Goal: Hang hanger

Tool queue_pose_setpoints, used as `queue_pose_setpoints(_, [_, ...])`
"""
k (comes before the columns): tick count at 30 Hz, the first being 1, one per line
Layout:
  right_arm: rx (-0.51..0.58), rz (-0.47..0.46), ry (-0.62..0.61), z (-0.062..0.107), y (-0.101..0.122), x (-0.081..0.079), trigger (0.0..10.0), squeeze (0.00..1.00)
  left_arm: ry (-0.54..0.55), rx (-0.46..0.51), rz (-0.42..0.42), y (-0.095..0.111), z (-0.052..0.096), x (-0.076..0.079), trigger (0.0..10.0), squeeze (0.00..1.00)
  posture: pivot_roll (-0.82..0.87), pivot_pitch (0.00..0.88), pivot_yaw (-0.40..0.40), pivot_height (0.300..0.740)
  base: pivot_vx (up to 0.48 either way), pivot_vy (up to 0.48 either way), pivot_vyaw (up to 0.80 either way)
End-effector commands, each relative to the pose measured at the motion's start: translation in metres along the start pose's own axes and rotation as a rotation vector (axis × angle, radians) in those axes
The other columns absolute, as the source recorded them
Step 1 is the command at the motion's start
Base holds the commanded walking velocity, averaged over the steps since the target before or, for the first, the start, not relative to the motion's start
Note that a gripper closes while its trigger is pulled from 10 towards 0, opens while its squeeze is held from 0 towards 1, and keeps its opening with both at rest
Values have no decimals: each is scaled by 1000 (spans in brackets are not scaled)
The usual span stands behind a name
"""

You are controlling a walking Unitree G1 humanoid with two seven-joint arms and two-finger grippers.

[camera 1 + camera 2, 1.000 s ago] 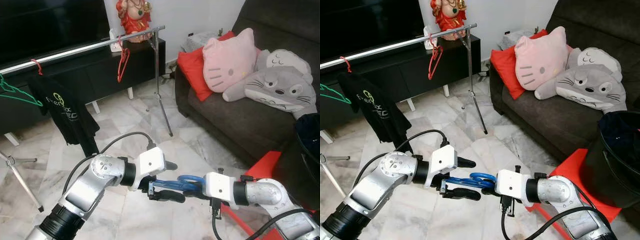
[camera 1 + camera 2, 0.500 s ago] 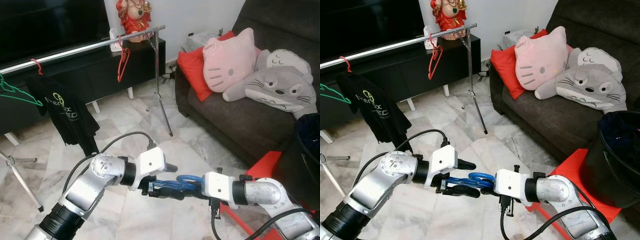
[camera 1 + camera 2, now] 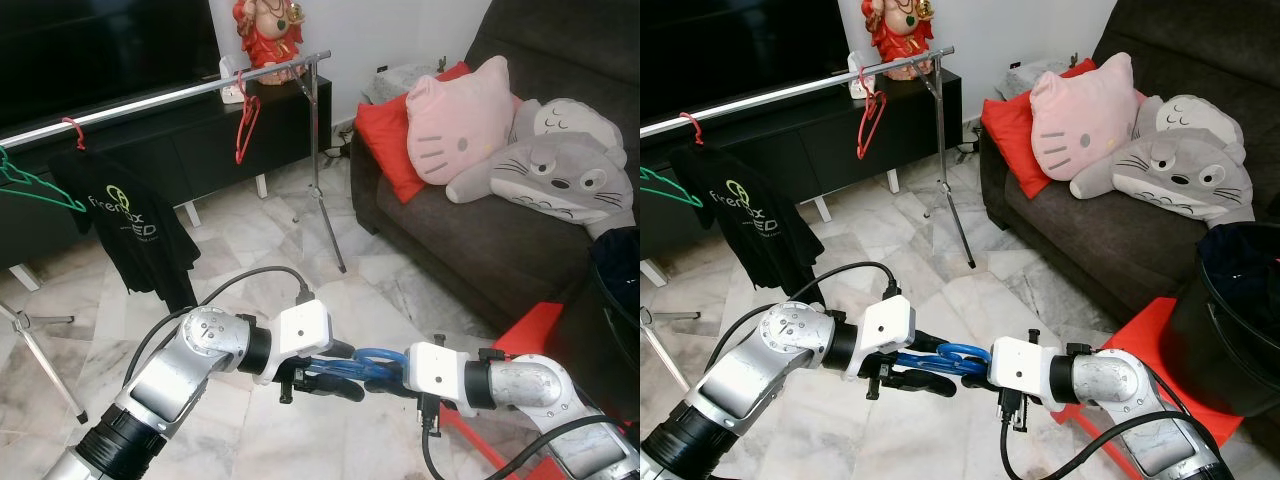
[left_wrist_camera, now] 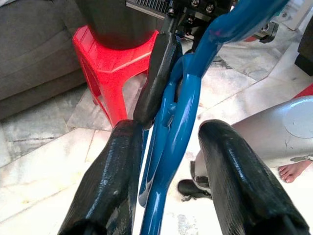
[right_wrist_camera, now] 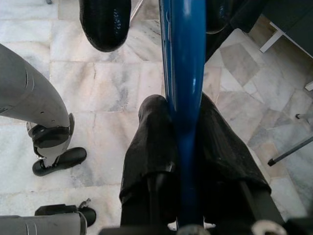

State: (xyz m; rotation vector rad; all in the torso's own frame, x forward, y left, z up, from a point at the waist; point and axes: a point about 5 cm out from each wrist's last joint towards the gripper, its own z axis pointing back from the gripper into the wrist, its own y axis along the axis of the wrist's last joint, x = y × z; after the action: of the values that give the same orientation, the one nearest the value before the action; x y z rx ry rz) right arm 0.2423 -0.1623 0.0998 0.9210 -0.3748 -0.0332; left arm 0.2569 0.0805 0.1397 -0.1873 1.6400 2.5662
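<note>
- One blue hanger [image 3: 362,364] low over the marble floor, pinched by the right gripper [image 3: 385,372]
- left gripper [image 3: 330,372] fingers spread around it
- Three hangers on rail [image 3: 170,94]: two red [image 3: 246,122], one green [image 3: 30,184]

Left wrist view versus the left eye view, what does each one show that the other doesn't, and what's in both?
Left wrist alone: the left gripper's fingers standing apart either side of the blue hanger.
Left eye alone: the clothes rail with a red hanger, black T-shirt, and pink cushion.
Shared: blue hanger, red stool, sofa.
</note>
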Motion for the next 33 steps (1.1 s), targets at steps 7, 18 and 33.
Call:
queue_pose_setpoints(7, [34, 45, -25, 3, 13, 8, 10000, 0, -19, -23, -18, 1, -1, 0, 0, 0, -185, 0, 45, 740, 0, 0, 0])
queue_pose_setpoints(18, [39, 44, -32, 3, 15, 10, 10000, 0, -19, -28, -28, 1, -1, 0, 0, 0, -186, 0, 44, 740, 0, 0, 0])
queue_pose_setpoints(33, [45, 29, -45, 1, 14, 10, 10000, 1000, -25, -42, -48, 2, 2, -3, 0, 0, -185, 0, 47, 740, 0, 0, 0])
